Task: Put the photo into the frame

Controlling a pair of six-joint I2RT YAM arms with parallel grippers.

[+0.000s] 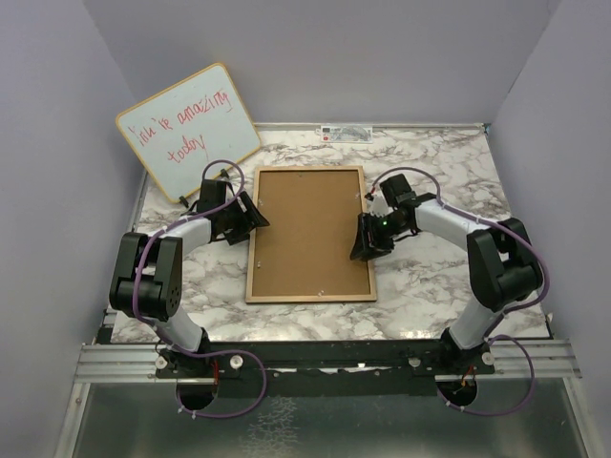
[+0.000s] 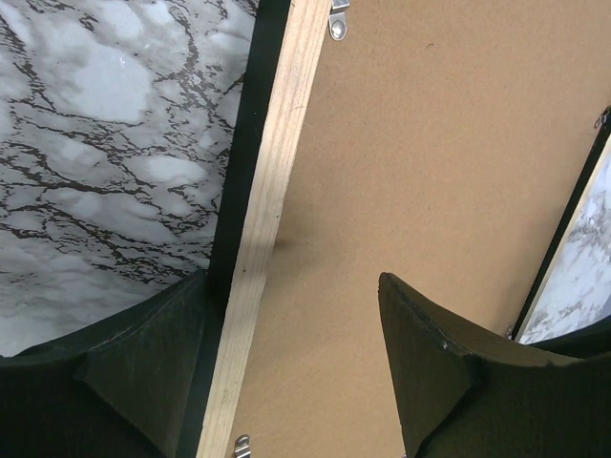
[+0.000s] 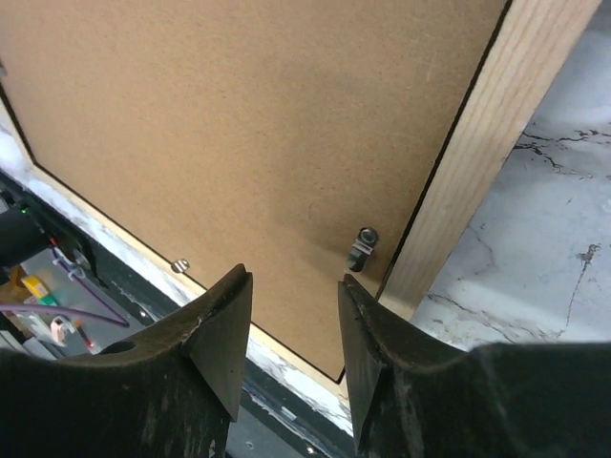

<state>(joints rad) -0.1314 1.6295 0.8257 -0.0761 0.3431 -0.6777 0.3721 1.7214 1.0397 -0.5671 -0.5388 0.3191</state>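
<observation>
— Place of the frame (image 1: 308,298)?

— Flat on the middle of the marble table (image 1: 430,172), light wood face up, long sides running from near edge to far edge. Filled by a brown backing board (image 1: 310,234).

— Left gripper (image 1: 256,218)?

— At the frame's left rail, toward the far end. Spread wide and straddling the rail, with one finger (image 2: 143,363) outside over the marble and the other over the board. Gripping nothing. Contact with the rail: cannot tell.

— Right gripper (image 1: 361,248)?

— At the right rail, toward the near end. Parted narrowly, nothing between, hanging over the board just beside a small metal clip (image 3: 362,248) at the rail's inner edge.

— Anything else?

— A wood-edged whiteboard (image 1: 188,129) with red handwriting, propped tilted at the far left corner, apart from the frame.
</observation>
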